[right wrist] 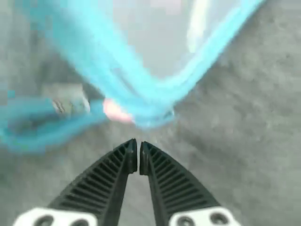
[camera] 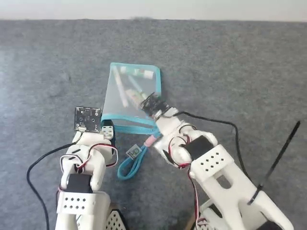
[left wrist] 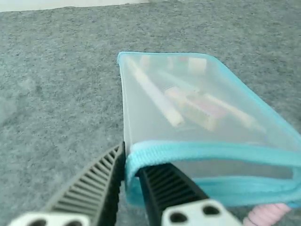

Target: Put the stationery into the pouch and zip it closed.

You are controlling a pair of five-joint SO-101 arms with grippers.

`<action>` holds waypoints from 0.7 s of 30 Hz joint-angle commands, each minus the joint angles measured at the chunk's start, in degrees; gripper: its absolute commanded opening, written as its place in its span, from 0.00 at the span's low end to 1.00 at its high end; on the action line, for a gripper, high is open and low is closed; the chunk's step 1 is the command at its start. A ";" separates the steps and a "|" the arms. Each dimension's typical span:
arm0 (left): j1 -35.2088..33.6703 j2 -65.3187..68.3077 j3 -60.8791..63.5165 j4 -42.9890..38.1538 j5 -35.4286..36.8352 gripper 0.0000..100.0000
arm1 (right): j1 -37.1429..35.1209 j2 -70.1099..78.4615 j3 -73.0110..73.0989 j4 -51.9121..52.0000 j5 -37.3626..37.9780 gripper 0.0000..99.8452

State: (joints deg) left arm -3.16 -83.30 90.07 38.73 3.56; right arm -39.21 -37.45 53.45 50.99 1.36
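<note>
A translucent pouch (camera: 125, 103) with teal trim lies on the grey mat, holding several stationery pieces (camera: 132, 86). In the left wrist view the stationery (left wrist: 188, 101) shows through the pouch (left wrist: 155, 75). My left gripper (left wrist: 132, 175) is shut on the near-left corner of the teal zipper edge (left wrist: 211, 153), and it shows there in the high view too (camera: 108, 130). My right gripper (right wrist: 138, 147) is shut with nothing between its fingers, just short of the pink zipper pull (right wrist: 115, 110) at the pouch's other near corner (camera: 150, 141).
A teal wrist strap (camera: 128, 166) with a small tag (camera: 135, 152) trails from the pull toward the arms, between them. A black cable (camera: 225, 125) runs off the right arm. Open grey mat lies around the pouch.
</note>
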 commanded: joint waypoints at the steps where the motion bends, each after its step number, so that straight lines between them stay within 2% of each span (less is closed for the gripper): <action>1: 0.00 -0.35 -2.59 -0.88 -0.53 0.01 | -4.00 -0.75 1.05 -8.22 -18.64 0.01; 7: 0.00 -0.09 -2.51 -1.76 -0.53 0.01 | -4.62 -0.75 7.03 -19.03 -24.88 0.01; 10: 0.00 -0.09 -2.51 -2.02 -0.53 0.01 | -4.79 -1.36 9.49 -19.30 -26.99 0.01; 21: 0.00 0.00 -2.51 -1.85 -0.79 0.01 | -7.08 -1.54 12.40 -17.63 -26.73 0.01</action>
State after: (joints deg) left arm -3.16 -83.21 90.07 38.73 3.56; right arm -43.96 -37.45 66.55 32.88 -24.48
